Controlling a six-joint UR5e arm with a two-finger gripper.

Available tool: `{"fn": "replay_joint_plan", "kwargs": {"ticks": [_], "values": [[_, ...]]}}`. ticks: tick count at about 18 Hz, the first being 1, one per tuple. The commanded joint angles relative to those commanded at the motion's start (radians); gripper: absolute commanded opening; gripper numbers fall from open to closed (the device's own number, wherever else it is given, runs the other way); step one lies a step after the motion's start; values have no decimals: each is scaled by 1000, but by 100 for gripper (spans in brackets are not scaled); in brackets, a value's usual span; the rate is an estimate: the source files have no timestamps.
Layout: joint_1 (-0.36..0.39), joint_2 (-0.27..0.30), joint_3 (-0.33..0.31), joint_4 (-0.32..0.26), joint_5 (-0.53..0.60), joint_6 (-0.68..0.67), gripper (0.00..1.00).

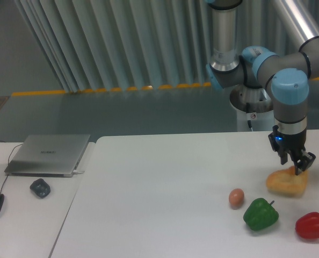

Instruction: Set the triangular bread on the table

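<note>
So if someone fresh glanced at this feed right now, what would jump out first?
Probably the gripper at the right edge of the table, its fingers down at the top of the triangular bread; whether they pinch it is unclear. Next, the row in front: egg, green pepper, red pepper.

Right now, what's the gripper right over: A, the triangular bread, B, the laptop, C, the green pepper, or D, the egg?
A: the gripper is down at the top edge of the triangular bread, while the egg and green pepper lie apart to its left.
</note>
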Motion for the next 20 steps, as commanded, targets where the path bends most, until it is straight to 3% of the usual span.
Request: {"fn": "replay_joint_plan", "kwargs": {"ticks": [5, 6, 8, 13, 16, 20], "values": [[52, 0, 38, 18, -5, 15, 100], [75, -3, 67, 26, -5, 17, 100], [132, -12, 130, -15, -15, 21, 100], [254, -12, 170, -35, -121, 384, 100], [314, -24, 189, -38, -173, 474, 100], [351, -83, 204, -66, -163, 615, 100]]}}
